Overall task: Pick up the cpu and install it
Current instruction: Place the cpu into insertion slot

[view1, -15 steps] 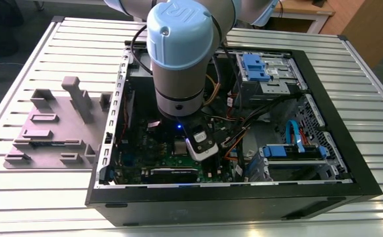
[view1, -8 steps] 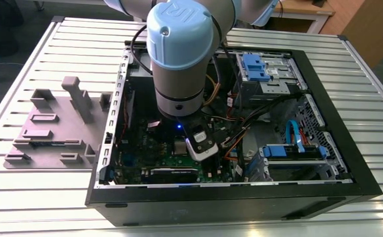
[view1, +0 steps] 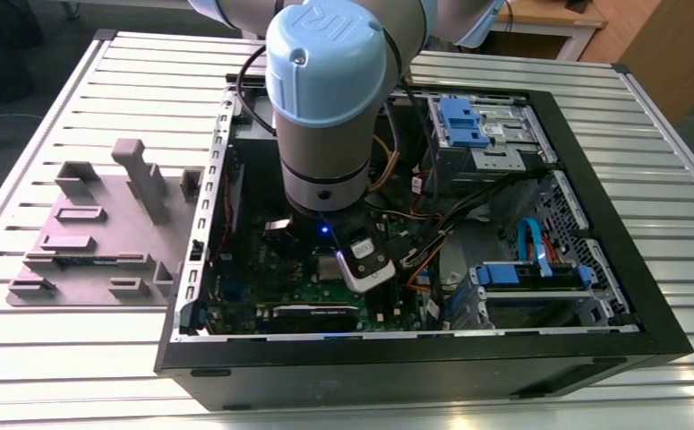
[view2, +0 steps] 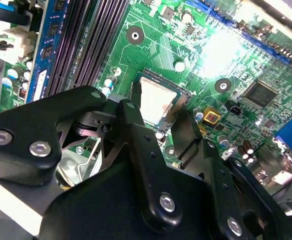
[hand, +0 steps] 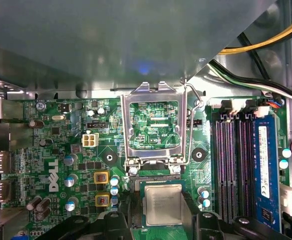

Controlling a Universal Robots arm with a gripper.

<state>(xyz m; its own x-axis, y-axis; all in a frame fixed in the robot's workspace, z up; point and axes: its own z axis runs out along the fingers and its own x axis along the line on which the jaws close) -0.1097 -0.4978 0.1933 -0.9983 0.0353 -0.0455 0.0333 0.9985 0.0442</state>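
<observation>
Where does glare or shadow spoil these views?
Second wrist view: a white glare patch washes out part of the motherboard near the cpu, itself readable. First wrist view: even light on the cpu, faint blue glow on the grey panel. Exterior view: computer case interior dark under the arm.

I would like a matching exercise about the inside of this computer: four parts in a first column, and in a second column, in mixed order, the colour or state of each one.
Column one:
1. the cpu
2. the metal socket frame
3. the memory stick
4. the small square connector

Column two:
a. blue, standing in a slot beside black slots
b. white, with four holes
c. swung open, green board visible through its window
d. silvery-white top, just beside the open frame's hinge

Pairs: 1-d, 2-c, 3-a, 4-b.
</observation>
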